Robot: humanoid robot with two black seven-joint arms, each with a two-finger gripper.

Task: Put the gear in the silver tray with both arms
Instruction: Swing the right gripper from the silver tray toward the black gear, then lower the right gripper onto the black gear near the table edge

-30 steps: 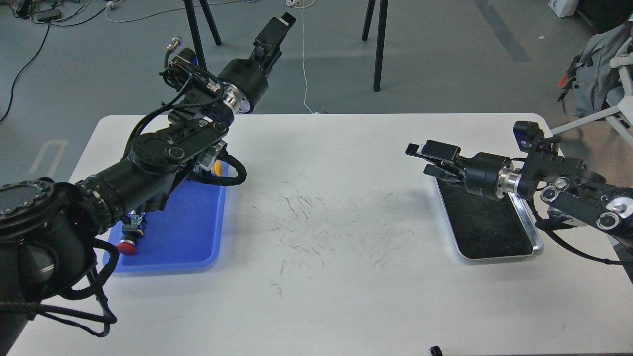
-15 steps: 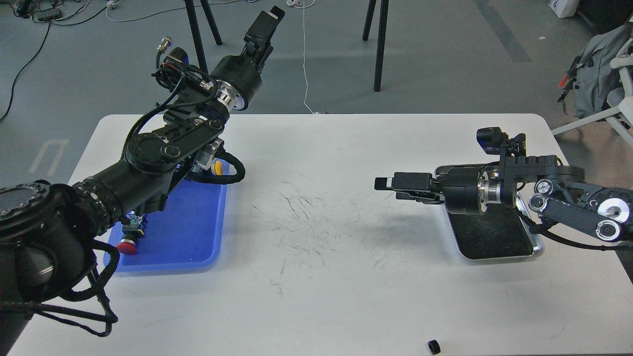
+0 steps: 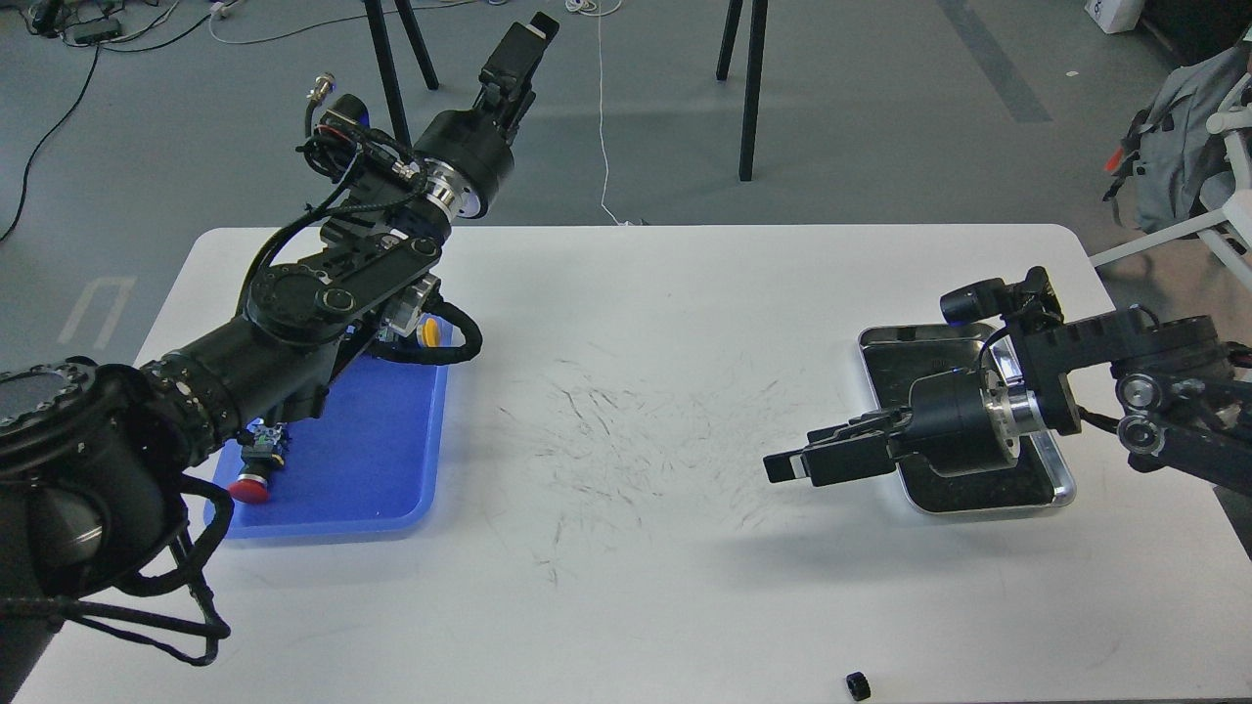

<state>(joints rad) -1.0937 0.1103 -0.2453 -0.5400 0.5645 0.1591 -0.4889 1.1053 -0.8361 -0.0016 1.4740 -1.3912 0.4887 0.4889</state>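
A small black gear (image 3: 858, 686) lies on the white table at its front edge, right of centre. The silver tray (image 3: 915, 335) sits at the table's right side, with a dark scuffed bottom and nothing visible in it. My right gripper (image 3: 794, 460) hangs just left of the tray's front left corner, pointing left. It is open and empty, well behind the gear. My left gripper (image 3: 516, 47) is raised high beyond the table's far edge at the left. It is seen at a slant from behind, with its jaws showing at the tip.
A blue plastic tray (image 3: 377, 460) lies at the left under my left arm. It holds a red-button part (image 3: 250, 486) and a yellow part (image 3: 428, 334). Black stand legs (image 3: 751, 88) rise beyond the far edge. A backpack (image 3: 1179, 147) is at the far right.
My right gripper swung from above the silver tray's far left corner toward the front, and is now slightly higher and left of the tray. My left gripper barely moved.
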